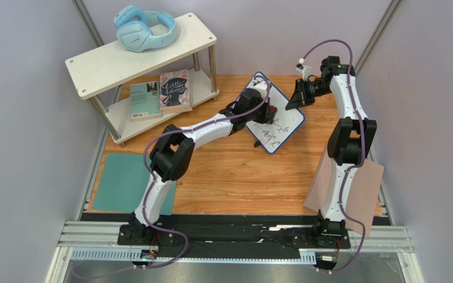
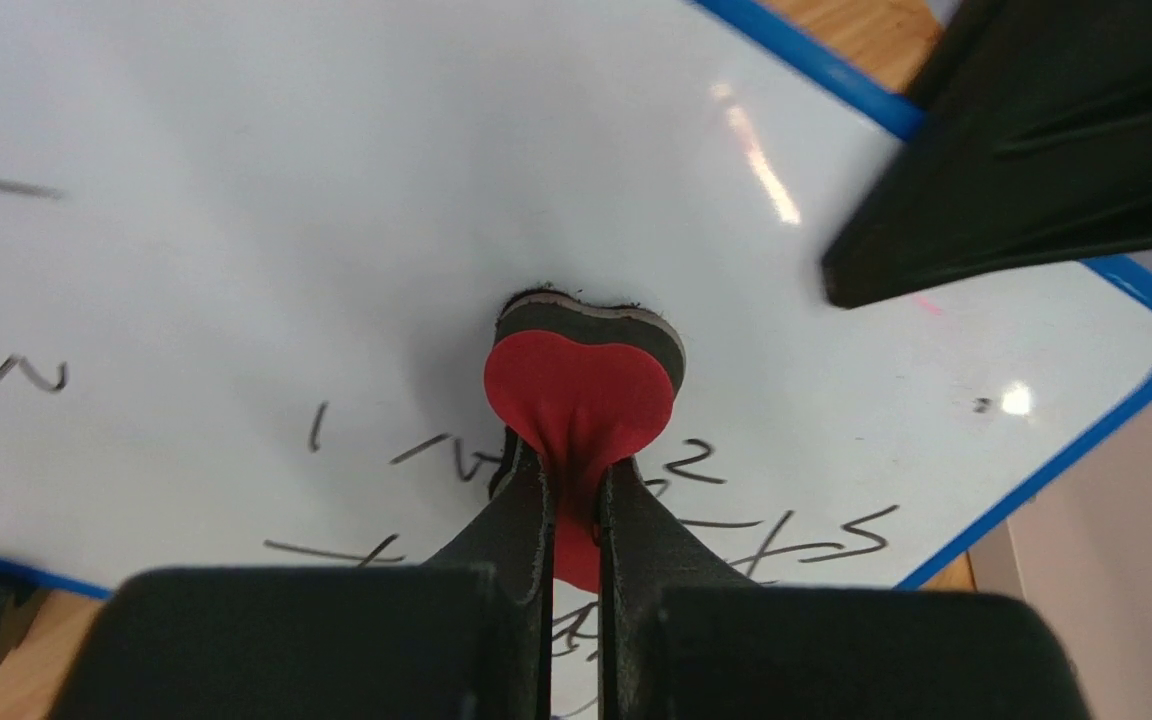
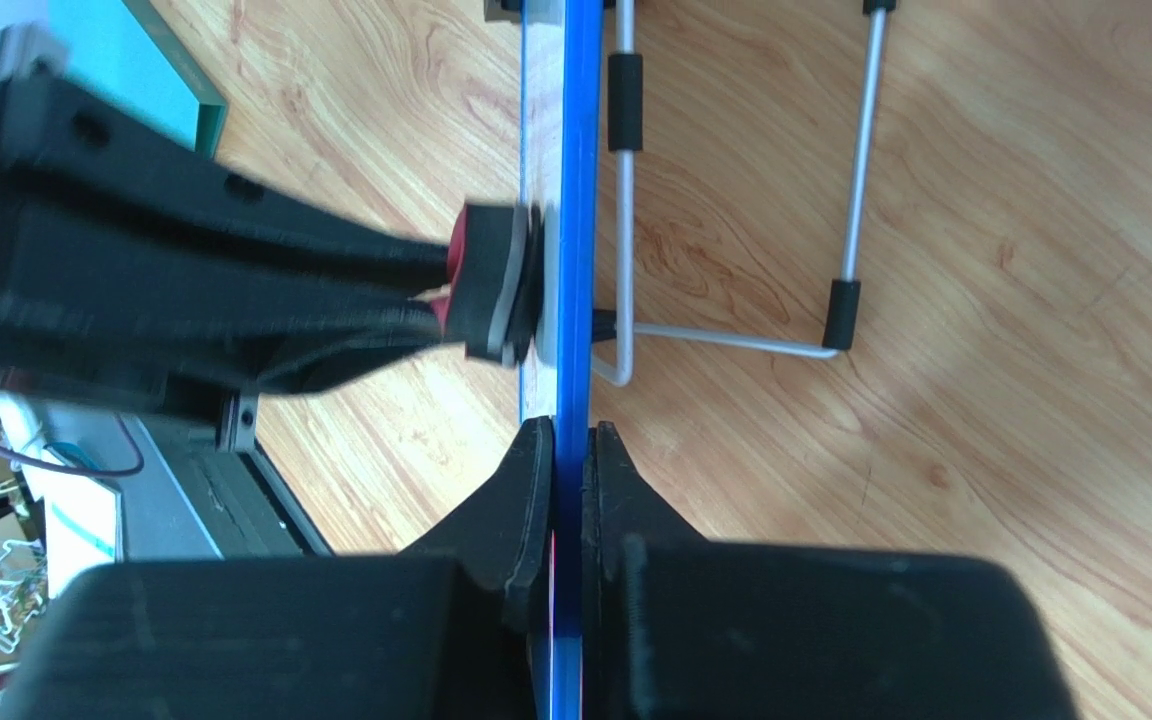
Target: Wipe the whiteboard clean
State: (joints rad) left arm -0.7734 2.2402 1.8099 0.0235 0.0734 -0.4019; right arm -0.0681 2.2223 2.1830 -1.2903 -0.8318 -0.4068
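Note:
The whiteboard [image 1: 279, 121], white with a thin blue rim, stands tilted on a wire stand [image 3: 748, 338] at the back middle of the wooden table. Black writing covers its lower part [image 2: 778, 533]. My left gripper [image 2: 575, 480] is shut on a red heart-shaped eraser [image 2: 582, 393], whose dark felt face presses flat against the board [image 2: 387, 225]. In the top view the left gripper [image 1: 264, 109] sits over the board's middle. My right gripper [image 3: 573, 450] is shut on the board's blue edge [image 3: 579, 225], at its upper right side [image 1: 297, 97].
A white two-tier shelf [image 1: 152, 53] at the back left carries light blue headphones [image 1: 146, 28] above and two books [image 1: 161, 94] below. A teal green mat [image 1: 125, 183] lies at the near left. A pinkish-tan sheet [image 1: 367, 188] lies at the near right.

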